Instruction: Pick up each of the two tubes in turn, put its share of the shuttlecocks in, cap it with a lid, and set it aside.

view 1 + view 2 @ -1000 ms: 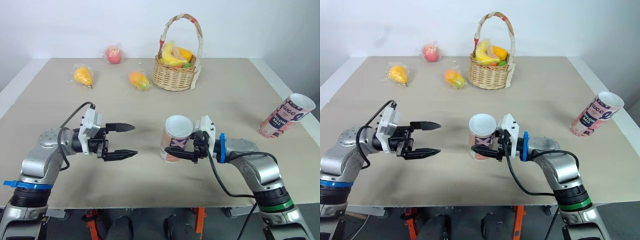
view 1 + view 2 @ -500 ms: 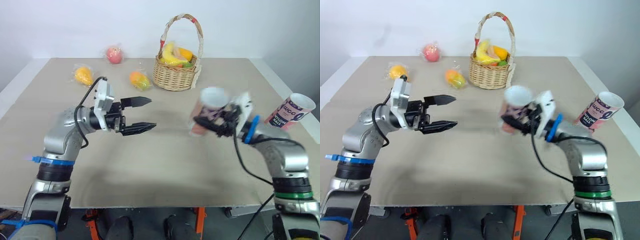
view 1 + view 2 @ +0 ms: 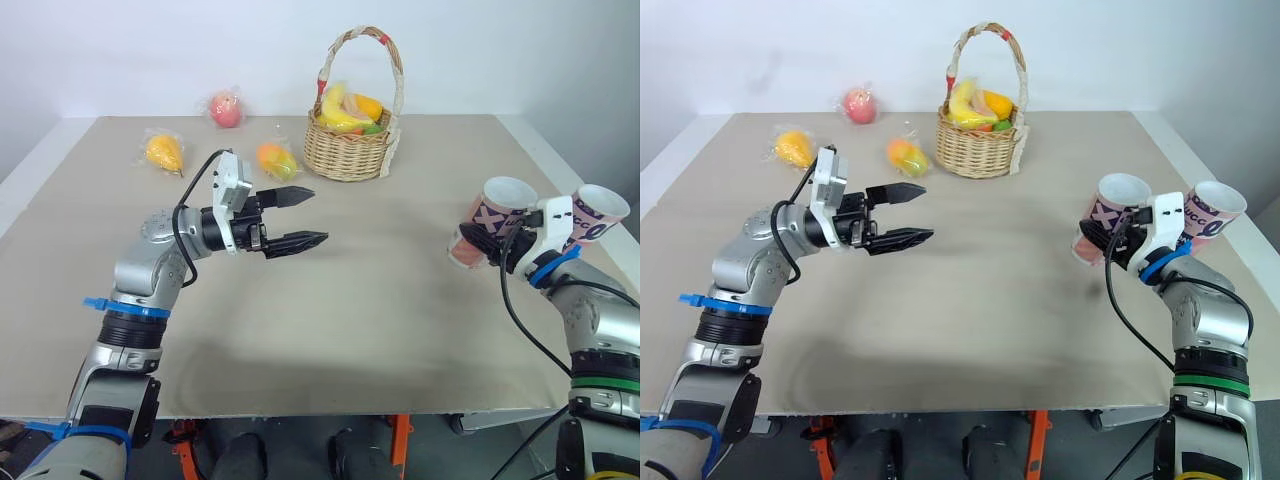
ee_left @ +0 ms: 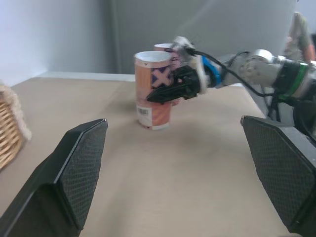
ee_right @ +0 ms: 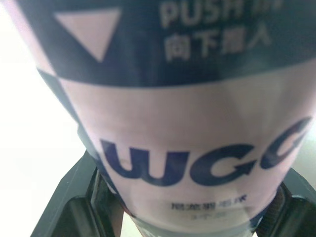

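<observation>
Tube (image 3: 487,213), pink with navy print, white top: clamped across its lower body by right tool (image 3: 492,245), upright, near right edge of counter (image 3: 380,300). Base low over or on the surface; contact not determinable. White top either lid or open mouth; not determinable.

Second tube (image 3: 601,205), same print: just beside and behind, closer to right edge, partly hidden by the right wrist.

Left tool (image 3: 318,215): fingers spread wide, holding nothing, hovering over left-centre of counter, pointing toward the right side.

Basket (image 3: 350,155) of fruit: far edge, middle. Three wrapped fruits (image 3: 166,152): far-left corner region. All well apart from the work.

Step in hand, judged: setting the held piece aside by right edge.

Handling notes:
- Keep upright while lowering; a tilted base likely to rock or tip on release.
- Keep a gap to the neighbouring piece, to avoid knocking it off the edge.
- Set fully inboard of right edge.
- Part fingers only once base sits flat; withdraw sideways, level, without dragging the wall.
- Keep left tool clear.
</observation>
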`<act>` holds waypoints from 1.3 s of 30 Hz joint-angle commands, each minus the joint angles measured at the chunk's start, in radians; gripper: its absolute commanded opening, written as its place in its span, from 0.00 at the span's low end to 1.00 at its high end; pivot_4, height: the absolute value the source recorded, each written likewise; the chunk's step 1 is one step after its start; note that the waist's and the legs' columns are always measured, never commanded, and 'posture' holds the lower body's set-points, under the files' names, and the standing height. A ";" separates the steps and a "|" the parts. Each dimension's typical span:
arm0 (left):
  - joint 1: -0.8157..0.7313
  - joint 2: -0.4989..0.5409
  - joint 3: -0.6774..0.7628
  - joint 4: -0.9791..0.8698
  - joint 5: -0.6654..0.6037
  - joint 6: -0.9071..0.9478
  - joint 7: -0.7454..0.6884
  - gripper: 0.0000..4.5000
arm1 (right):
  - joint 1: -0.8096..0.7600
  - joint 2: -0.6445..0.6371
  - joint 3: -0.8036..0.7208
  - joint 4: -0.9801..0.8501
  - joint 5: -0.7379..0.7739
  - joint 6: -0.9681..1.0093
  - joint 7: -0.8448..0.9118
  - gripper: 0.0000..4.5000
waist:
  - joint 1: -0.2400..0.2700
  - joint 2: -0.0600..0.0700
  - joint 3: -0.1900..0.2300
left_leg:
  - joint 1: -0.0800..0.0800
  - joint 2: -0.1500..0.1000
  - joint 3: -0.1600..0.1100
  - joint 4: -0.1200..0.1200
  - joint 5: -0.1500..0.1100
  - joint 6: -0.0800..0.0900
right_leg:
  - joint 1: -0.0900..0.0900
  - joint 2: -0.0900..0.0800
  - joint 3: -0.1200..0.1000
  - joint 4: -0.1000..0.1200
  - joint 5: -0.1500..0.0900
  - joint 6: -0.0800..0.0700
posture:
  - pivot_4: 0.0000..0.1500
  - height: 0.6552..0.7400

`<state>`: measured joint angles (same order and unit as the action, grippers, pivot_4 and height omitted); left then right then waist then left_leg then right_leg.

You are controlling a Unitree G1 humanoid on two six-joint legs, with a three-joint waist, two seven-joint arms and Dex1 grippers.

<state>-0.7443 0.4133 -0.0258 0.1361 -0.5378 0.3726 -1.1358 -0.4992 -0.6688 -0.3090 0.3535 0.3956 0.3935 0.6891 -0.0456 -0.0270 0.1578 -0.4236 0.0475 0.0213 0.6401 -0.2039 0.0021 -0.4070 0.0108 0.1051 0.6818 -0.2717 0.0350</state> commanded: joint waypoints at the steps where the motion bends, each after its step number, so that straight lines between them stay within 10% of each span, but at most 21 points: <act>1: -0.041 -0.006 0.011 0.003 0.020 0.005 0.046 1.00 | 0.029 0.001 -0.002 -0.030 0.040 0.040 0.057 0.99 | 0.000 0.000 0.000 | 0.000 0.000 0.000 0.000 0.000 0.000 | 0.000 0.000 0.000 0.000 0.000 0.000 | 1.00 0.97; 23: 0.077 0.077 0.093 -0.094 0.028 0.180 0.247 1.00 | 0.409 -0.141 -0.175 -0.399 0.164 0.167 0.162 0.99 | -0.004 0.002 0.000 | 0.001 0.000 0.001 0.000 0.000 0.000 | 0.000 0.001 0.002 0.000 0.000 0.002 | 1.00 0.97; 39: 0.499 0.104 0.207 -0.301 -0.012 0.142 0.334 1.00 | 0.294 0.050 0.253 -0.670 0.221 0.256 0.167 0.99 | 0.012 -0.001 0.000 | 0.000 0.000 0.001 0.000 0.004 -0.004 | 0.000 -0.002 0.001 0.000 -0.001 0.009 | 1.00 0.97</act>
<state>-0.2399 0.5213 0.1653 -0.1126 -0.5388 0.5415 -0.8078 -0.1882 -0.6218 -0.0479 -0.3140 0.6190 0.6660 0.8496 -0.0338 -0.0280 0.1581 -0.4233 0.0469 0.0228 0.6406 -0.2002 -0.0023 -0.4072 0.0083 0.1065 0.6815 -0.2722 0.0440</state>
